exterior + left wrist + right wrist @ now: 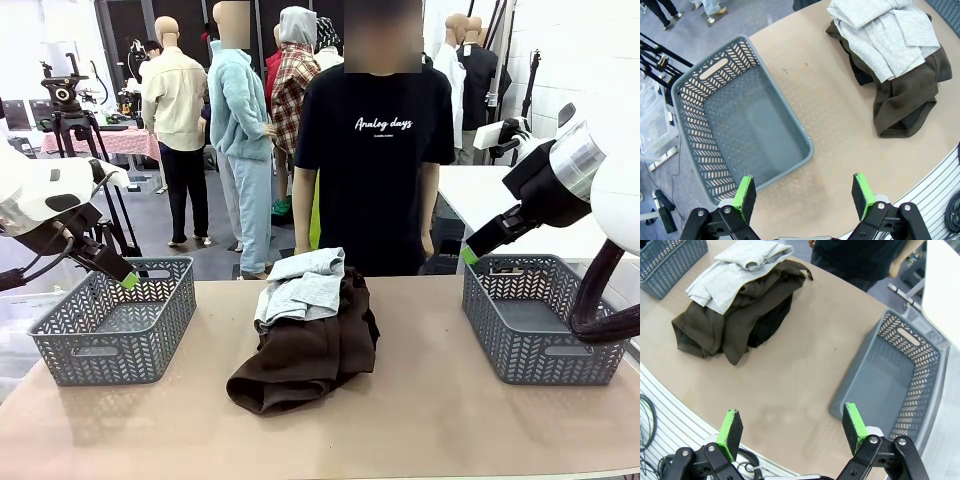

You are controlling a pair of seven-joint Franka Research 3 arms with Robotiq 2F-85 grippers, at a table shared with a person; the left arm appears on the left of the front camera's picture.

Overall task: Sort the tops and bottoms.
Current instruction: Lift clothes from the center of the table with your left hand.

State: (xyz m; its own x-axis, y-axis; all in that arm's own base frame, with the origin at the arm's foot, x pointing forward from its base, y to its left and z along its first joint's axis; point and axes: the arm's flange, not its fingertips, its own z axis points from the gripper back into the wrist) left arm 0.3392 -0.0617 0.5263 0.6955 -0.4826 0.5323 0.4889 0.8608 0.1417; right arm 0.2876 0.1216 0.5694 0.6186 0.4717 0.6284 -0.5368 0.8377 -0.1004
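Left tool (803, 184) well apart from tops (890, 35)

Front level; both wrists off to the sides of clothes pile (305, 350).

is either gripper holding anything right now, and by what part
Nothing is held. The left gripper and right gripper both stand open and empty, and the grey top and brown trousers lie piled mid-table, untouched.
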